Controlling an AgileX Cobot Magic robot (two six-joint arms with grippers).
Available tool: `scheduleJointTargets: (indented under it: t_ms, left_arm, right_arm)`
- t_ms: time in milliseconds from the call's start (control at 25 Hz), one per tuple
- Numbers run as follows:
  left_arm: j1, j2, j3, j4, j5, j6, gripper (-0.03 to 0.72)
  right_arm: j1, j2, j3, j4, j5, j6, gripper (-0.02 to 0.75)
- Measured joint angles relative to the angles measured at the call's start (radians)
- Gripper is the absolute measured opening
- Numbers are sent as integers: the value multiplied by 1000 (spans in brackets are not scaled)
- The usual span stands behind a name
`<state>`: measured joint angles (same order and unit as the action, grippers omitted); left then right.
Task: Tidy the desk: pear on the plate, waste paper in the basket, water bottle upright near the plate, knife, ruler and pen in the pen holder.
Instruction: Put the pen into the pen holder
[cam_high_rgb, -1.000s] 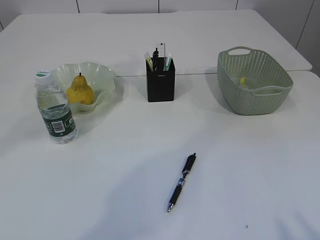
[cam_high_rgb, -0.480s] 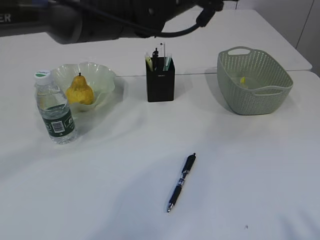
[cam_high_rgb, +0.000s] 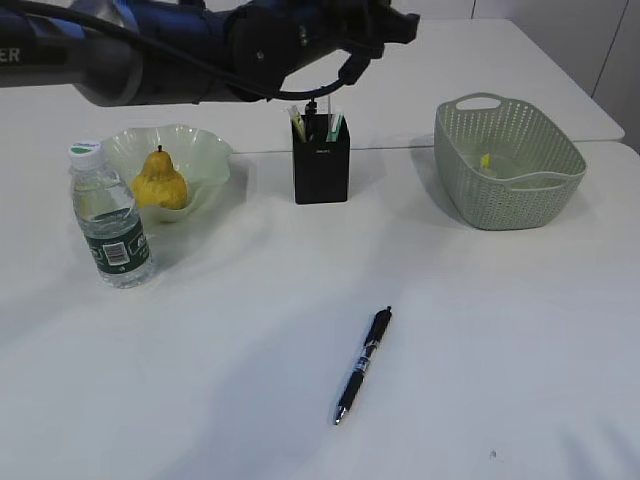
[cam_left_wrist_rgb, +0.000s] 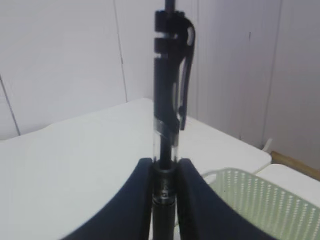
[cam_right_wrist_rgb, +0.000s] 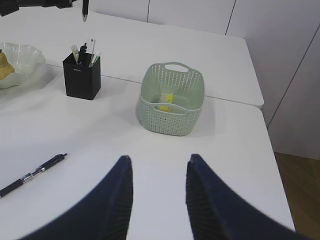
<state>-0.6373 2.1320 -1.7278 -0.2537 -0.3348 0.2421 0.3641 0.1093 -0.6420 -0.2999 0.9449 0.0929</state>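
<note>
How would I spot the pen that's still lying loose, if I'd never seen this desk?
Start at the black pen holder in the middle of the white table, then look toward the near edge. The dark pen lies flat there, alone on bare tabletop, unlike the pens standing in the holder.

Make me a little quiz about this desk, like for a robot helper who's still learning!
1. True or false: the pear is on the plate.
2. The left gripper holds: A ruler, B pen, C knife?
3. Fill in: the yellow scrap lies in the ____.
Key: 1 true; 2 B; 3 basket.
</note>
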Motion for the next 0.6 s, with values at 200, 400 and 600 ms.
scheduleJointTargets:
  t_ms: [200, 400, 600]
  left_arm:
    - [34, 20, 2, -6, 8, 0, 88]
    - [59, 42, 2, -6, 24, 0, 88]
    - [69, 62, 2, -6, 28, 0, 88]
  right_arm:
    - [0, 0, 0, -1, 0, 0, 299]
    - [0, 0, 0, -1, 0, 0, 300]
    - [0, 0, 0, -1, -1, 0, 300]
